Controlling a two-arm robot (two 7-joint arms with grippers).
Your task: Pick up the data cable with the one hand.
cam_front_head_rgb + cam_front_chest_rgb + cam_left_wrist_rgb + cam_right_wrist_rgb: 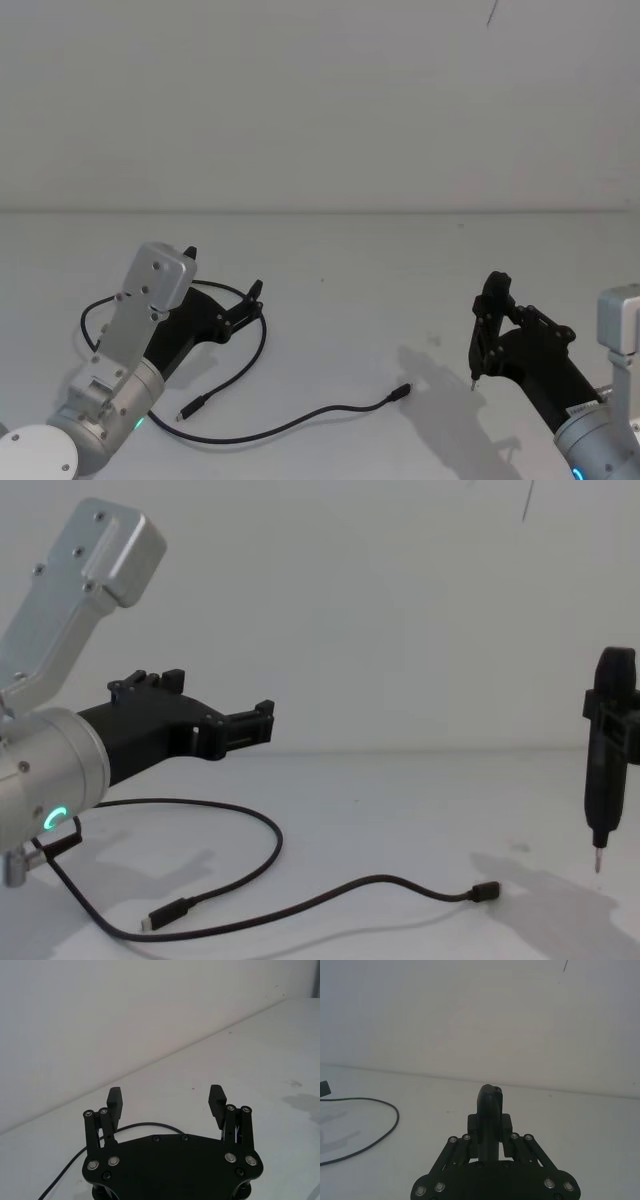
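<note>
The data cable (300, 418) lies on the white table as a long black cord, looping at the left and ending in a plug (401, 391) near the middle. Its other plug (190, 408) rests inside the loop. My left gripper (224, 270) hangs open a little above the loop, nothing between its fingers (115, 1102); part of the cable (145, 1125) shows just below them. In the chest view the left gripper (242, 714) is clearly off the table, over the cable (330, 895). My right gripper (497, 322) is off to the right, shut on a black pen-like tool (484, 330) pointing down.
The white table (360, 300) runs back to a plain white wall. The pen-like tool's metal tip (598, 864) hovers above the table, right of the cable's plug (486, 891). Open tabletop lies between the two arms.
</note>
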